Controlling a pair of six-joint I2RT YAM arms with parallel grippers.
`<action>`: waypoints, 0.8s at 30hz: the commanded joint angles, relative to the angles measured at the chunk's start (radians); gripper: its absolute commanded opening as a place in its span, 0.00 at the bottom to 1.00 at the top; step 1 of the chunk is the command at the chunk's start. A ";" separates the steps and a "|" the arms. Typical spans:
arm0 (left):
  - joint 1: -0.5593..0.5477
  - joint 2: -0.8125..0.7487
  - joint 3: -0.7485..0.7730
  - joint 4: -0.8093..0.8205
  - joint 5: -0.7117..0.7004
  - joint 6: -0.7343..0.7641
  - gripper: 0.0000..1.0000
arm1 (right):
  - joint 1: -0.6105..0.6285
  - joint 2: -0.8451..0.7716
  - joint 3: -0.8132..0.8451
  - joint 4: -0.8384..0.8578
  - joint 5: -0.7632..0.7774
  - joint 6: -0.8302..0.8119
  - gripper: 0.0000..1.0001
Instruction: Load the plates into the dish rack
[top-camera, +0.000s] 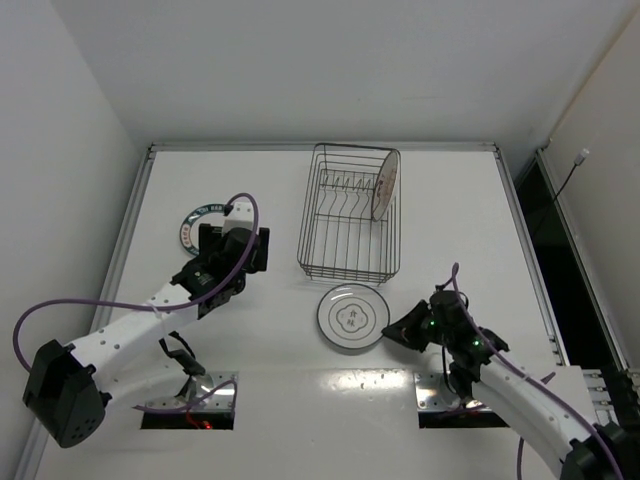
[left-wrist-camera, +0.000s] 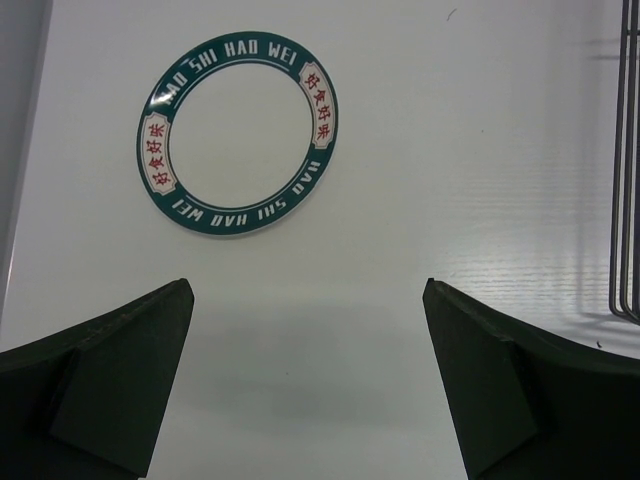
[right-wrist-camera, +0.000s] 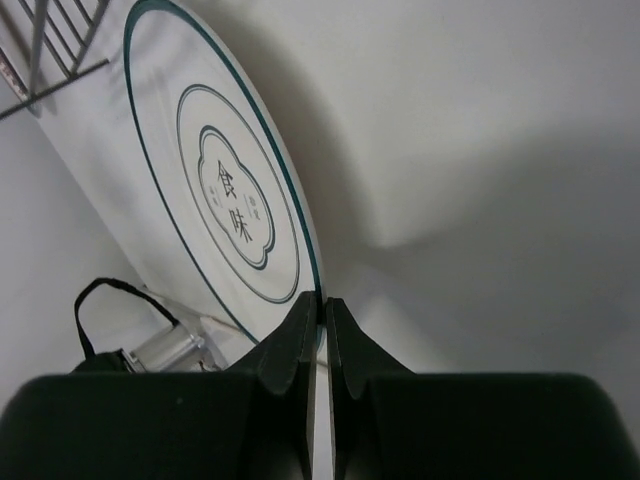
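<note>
- Right pincer (right-wrist-camera: 318, 310): my two fingers are pressed together on the near rim of the white round plate with grey rim ring and centre mark (right-wrist-camera: 235, 205), so I am clamped on that plate.
- White plate, seen from above (top-camera: 352, 318): it sits on the white tabletop (top-camera: 450, 220) just in front of the dark wire dish rack (top-camera: 340, 240), apart from it. I cannot tell whether it lies flat or is barely raised.
- Left pincer (left-wrist-camera: 308, 300): my jaws stand wide apart and hold nothing. They hover over the tabletop short of the dark-green-rimmed round plate (left-wrist-camera: 238, 135), which lies flat to the left of the rack.
- Orange-patterned round plate (top-camera: 385, 185): it stands on edge inside the rack, at the right side.
- Step in hand, as I judge it: the grasp on the second plate is made. One plate of three is loaded.
- Next move, as I judge it: lift, turn the plate upright, carry it over the rack's near wall and lower it between free prongs. The rim hold is thin, so slipping is the risk.
</note>
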 joint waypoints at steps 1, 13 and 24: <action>-0.005 -0.036 0.034 0.010 -0.021 0.000 1.00 | 0.022 -0.082 -0.074 -0.172 -0.060 0.023 0.00; -0.005 -0.045 0.034 0.010 -0.043 0.000 1.00 | 0.088 -0.342 0.568 -0.733 0.046 -0.177 0.00; -0.005 -0.036 0.034 0.010 -0.050 0.000 1.00 | 0.097 0.334 1.274 -0.516 0.604 -0.637 0.00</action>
